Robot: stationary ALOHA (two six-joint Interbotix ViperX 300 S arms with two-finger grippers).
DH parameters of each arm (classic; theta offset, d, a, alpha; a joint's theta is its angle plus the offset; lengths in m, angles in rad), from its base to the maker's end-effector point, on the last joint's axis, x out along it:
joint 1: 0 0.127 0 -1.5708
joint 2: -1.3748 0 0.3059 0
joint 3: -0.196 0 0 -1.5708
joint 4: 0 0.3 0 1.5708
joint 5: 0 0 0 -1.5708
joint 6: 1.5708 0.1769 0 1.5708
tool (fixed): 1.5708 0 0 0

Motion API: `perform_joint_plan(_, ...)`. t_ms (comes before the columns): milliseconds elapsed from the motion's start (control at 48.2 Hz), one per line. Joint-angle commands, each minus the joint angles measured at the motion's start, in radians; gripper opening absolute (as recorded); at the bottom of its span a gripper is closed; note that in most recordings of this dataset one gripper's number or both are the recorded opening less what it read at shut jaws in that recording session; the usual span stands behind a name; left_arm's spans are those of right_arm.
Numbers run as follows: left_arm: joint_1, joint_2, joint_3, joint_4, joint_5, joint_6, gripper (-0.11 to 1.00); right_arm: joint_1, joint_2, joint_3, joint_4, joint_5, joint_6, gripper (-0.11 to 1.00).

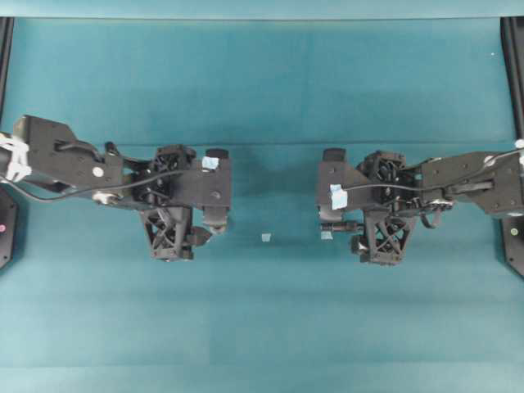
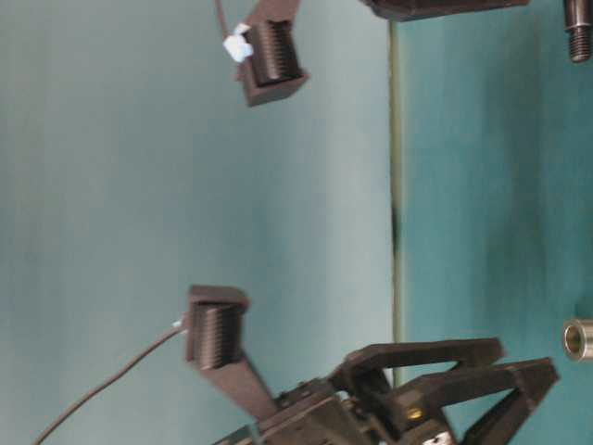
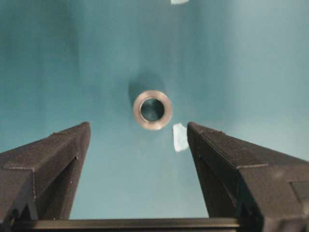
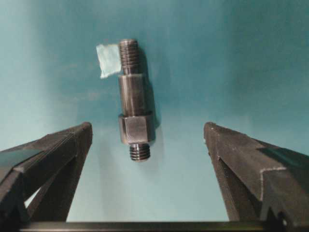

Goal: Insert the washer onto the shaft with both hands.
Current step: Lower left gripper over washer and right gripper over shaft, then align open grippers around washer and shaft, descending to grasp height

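Metal washer [image 2: 581, 339] cut off rightward

the washer [image 3: 152, 109] lies flat on the teal bench [image 3: 72, 58], ahead of the spread left gripper [image 3: 139, 130] fingers [image 3: 53, 154], tape scrap [image 3: 179, 137] just beside it.

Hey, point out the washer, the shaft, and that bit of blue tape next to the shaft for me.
Washer [image 3: 152, 110]: left wrist view, on its metal rim.
Shaft [image 4: 132, 94]: right wrist view, on the smooth middle section above the collar.
Blue tape [image 4: 109, 60]: right wrist view, on the scrap's centre.
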Motion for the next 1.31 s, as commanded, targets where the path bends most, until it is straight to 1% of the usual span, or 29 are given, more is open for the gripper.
perform_joint_plan(0, 0.002, 0.008, -0.017, 0.003, -0.011, -0.002, 0.84, 0.005, -0.003, -0.006, 0.000, -0.006, -0.002, 0.88)
perform_joint_plan(560, 0.002, 0.069, -0.029, 0.003, -0.041, -0.014, 0.84, 0.006, -0.003, -0.006, 0.002, -0.018, 0.002, 0.88)
perform_joint_plan(768, 0.002, 0.086, -0.031, 0.003, -0.075, -0.014, 0.84, 0.008, -0.002, -0.006, 0.002, -0.018, 0.002, 0.88)
perform_joint_plan(1287, 0.002, 0.101, -0.028, 0.003, -0.077, -0.014, 0.84, 0.008, 0.003, -0.003, 0.003, -0.020, 0.000, 0.88)
